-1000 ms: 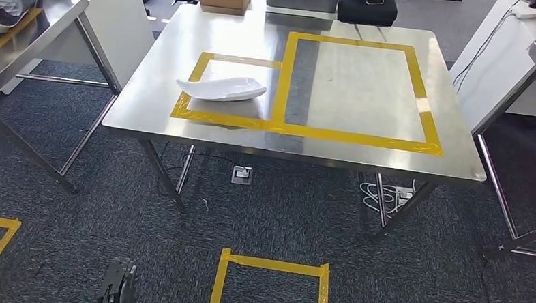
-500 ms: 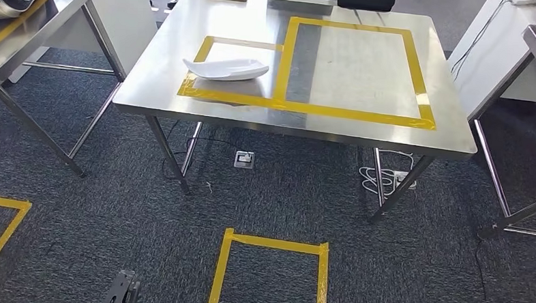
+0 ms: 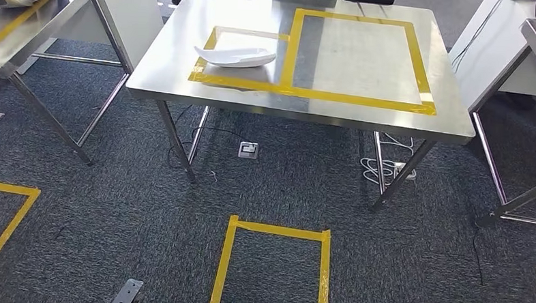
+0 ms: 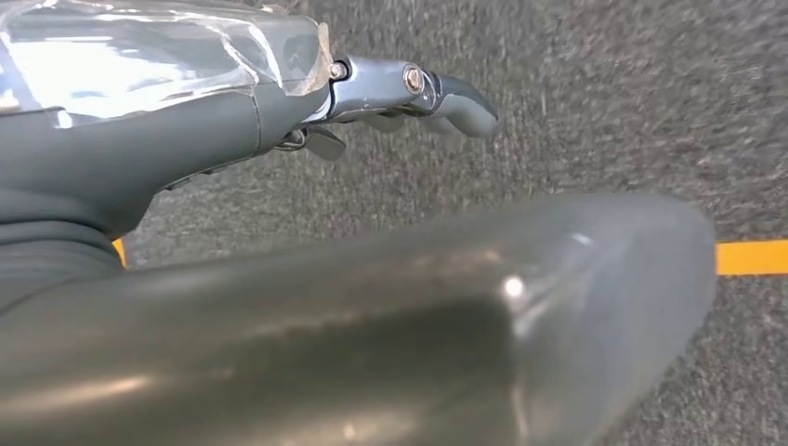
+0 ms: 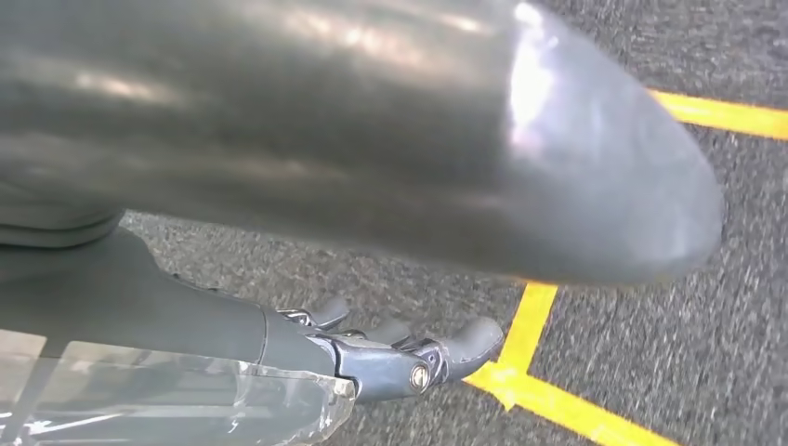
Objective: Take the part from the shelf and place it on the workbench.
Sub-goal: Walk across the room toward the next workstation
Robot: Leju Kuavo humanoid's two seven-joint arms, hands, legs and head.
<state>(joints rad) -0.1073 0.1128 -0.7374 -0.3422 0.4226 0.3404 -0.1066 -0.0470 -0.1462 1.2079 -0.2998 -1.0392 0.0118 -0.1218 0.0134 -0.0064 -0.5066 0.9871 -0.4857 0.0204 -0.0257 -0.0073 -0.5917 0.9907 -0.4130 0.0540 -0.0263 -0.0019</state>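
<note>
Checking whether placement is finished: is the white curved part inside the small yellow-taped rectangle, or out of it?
Inside: the white curved part lies on the steel workbench, within the small yellow-taped rectangle.

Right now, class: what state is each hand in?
Left hand: holds nothing, fingers apart, so open.
Right hand: holds nothing, fingers apart, so open.

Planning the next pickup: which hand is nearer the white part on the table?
Left, marginally: the white part lies left of centre; both left hand and right hand hang over carpet, far short.
</note>
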